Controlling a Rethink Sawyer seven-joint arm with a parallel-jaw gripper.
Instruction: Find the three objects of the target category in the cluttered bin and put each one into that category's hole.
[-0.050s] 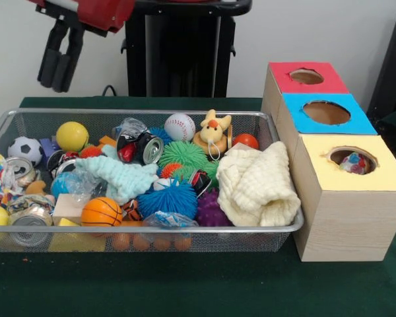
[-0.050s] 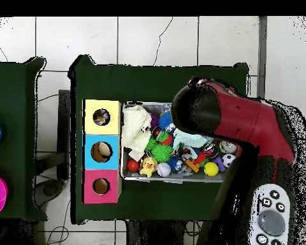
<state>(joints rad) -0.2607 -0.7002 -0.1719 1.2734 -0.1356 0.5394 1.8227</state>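
The gripper [image 1: 61, 59] hangs at about ten o'clock in the front view, raised well above the wire bin [image 1: 185, 113] and holding nothing; its two dark fingers [image 1: 49, 56] lie close side by side, closed together. In the overhead view the red arm [image 2: 245, 121] covers the bin's upper right part. The bin sits on the green table [image 1: 185, 284] and is packed with clutter: a baseball [image 1: 179, 126] at twelve o'clock of the bin, a yellow ball [image 1: 72, 136] and a soccer ball [image 1: 26, 150] toward ten o'clock, a small basketball [image 1: 101, 212] at seven o'clock, a blue spiky ball [image 1: 167, 199] near the middle, a green spiky ball [image 1: 183, 154] just behind it, a crushed can [image 1: 145, 148] beside that, a yellow toy animal [image 1: 211, 135] at one o'clock, and a cream cloth [image 1: 257, 185] filling the three o'clock end. Touching that end stands a wooden box [image 1: 330, 218] with three holes on top: a red panel [image 1: 307, 78] farthest, a blue panel [image 1: 325, 113] between, and a yellow panel [image 1: 356, 165] nearest. Something multicoloured [image 1: 354, 162] shows inside the yellow panel's hole.
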